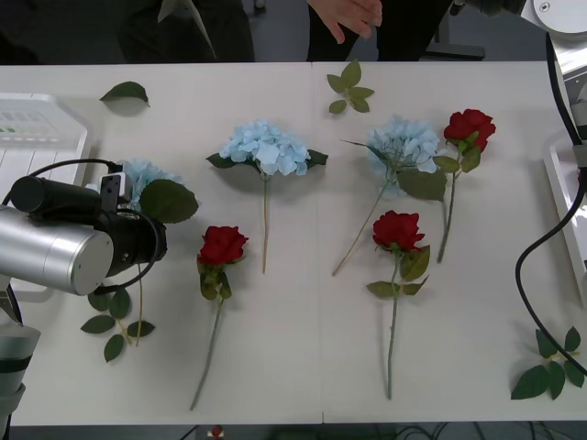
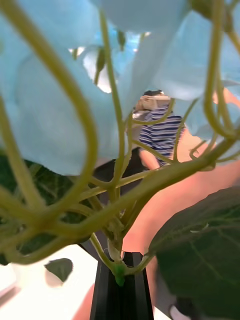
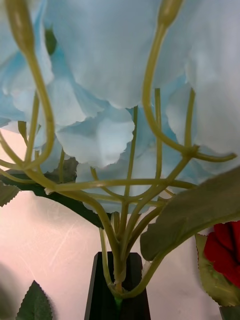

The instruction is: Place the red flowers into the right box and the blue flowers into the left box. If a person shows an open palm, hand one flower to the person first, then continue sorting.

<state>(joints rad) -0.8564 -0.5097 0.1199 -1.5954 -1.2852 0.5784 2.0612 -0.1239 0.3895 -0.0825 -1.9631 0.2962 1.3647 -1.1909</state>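
Presently the left pincer (image 3: 117, 295) is clenched on a blue hydrangea (image 1: 147, 179) stem at the frame's left, bloom pointing away; the left box (image 1: 41, 137) lies just beyond, upper left. Right pincer (image 2: 120, 285) likewise grips a blue hydrangea stem.

Bare table (image 1: 293, 367) along the near edge, flowers crowding mid-table, left arm's wrist (image 1: 73, 243) overhanging one blue flower (image 1: 147, 179)

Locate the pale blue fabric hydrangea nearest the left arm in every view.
Front view: the pale blue fabric hydrangea lies at the table's left, partly behind the left arm.
Left wrist view: its head looms close, stem pinched in the left gripper's black fingers.
Right wrist view: a second pale blue hydrangea, in the right gripper's black fingers.
Shared landmark: the red rose beside it.
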